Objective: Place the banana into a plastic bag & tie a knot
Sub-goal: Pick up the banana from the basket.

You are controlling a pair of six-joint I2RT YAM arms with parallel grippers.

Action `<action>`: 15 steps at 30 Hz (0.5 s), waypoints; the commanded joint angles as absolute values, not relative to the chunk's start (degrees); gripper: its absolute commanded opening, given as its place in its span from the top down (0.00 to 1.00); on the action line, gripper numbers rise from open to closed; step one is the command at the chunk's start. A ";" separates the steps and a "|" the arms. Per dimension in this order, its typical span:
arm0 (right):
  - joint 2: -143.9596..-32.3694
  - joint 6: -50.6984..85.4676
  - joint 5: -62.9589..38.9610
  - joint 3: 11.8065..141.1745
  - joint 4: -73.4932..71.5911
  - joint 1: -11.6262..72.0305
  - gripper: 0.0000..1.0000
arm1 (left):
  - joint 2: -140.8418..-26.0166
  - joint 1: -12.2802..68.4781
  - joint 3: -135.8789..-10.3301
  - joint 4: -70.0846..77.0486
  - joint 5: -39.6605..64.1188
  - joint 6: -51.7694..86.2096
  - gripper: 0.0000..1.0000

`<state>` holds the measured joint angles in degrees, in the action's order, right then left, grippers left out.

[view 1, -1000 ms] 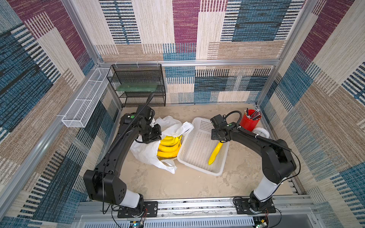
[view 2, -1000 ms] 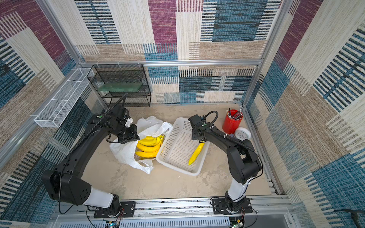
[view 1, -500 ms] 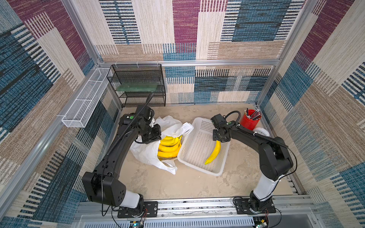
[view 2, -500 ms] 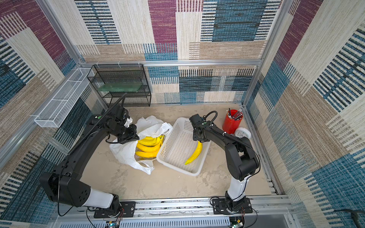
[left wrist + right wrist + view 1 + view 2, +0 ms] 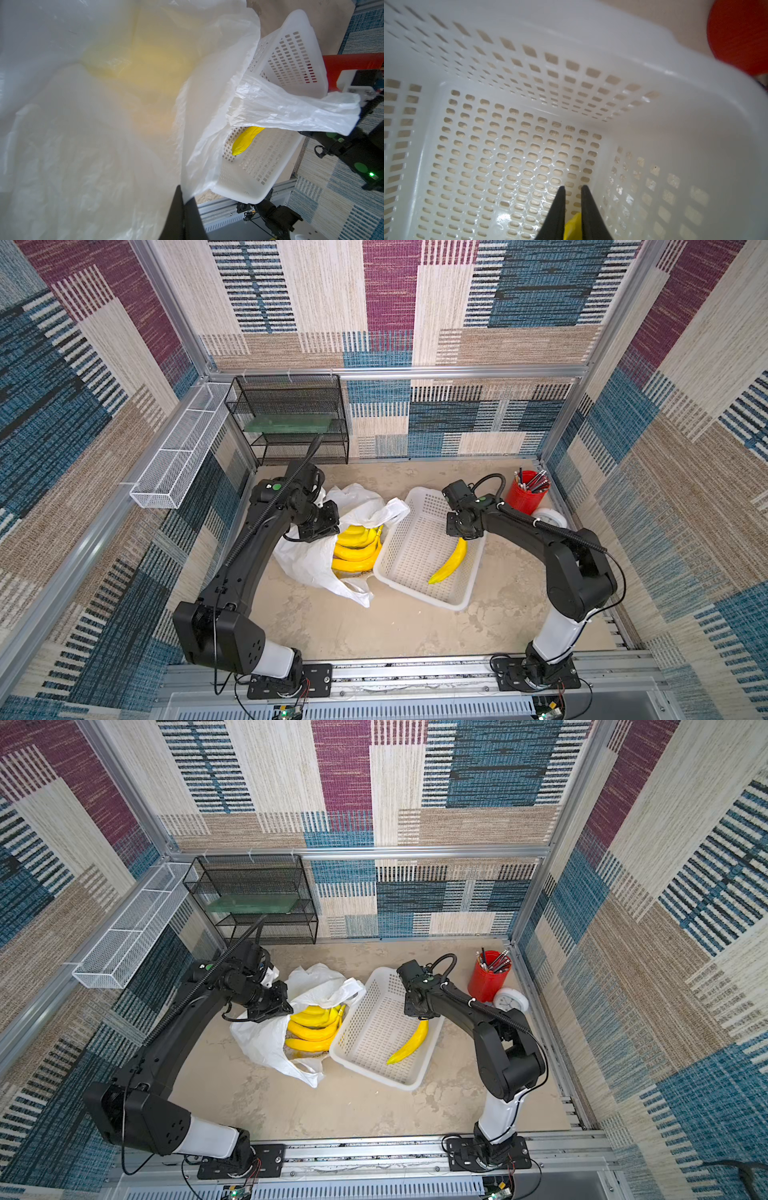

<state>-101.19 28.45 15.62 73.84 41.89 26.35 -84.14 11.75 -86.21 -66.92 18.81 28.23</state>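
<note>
A single yellow banana [image 5: 451, 564] [image 5: 409, 1044] lies in the white perforated basket [image 5: 415, 589]. My right gripper [image 5: 462, 536] is shut on its upper end. In the right wrist view the black fingers of that gripper [image 5: 572, 189] pinch yellow banana [image 5: 572, 226]. The translucent white plastic bag [image 5: 307, 560] lies open beside the basket with a bunch of bananas [image 5: 357, 547] inside. My left gripper [image 5: 328, 526] [image 5: 185, 195] is shut on the bag's edge [image 5: 104, 124]. A loose handle strip [image 5: 291, 110] drapes over the basket. No knot is in view.
A red cup of pens [image 5: 525, 493] and a white clock [image 5: 548, 518] stand right of the basket. A black mesh shelf [image 5: 291, 418] sits at the back left, and a white wire basket [image 5: 174, 456] hangs on the left wall.
My right gripper has closed on the banana's upper end, and the banana has swung a little inside the basket. The left arm and the bag have stayed put.
</note>
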 commanded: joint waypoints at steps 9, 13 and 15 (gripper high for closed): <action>-96.32 29.27 21.37 76.59 44.80 28.60 1.00 | -84.77 11.69 -86.66 -66.88 19.60 26.05 1.00; -93.24 30.55 22.06 80.50 49.30 30.89 1.00 | -84.81 11.69 -86.76 -67.13 19.01 25.50 1.00; -91.29 31.75 22.41 82.95 52.34 32.90 1.00 | -84.68 11.69 -87.10 -67.89 18.27 24.92 1.00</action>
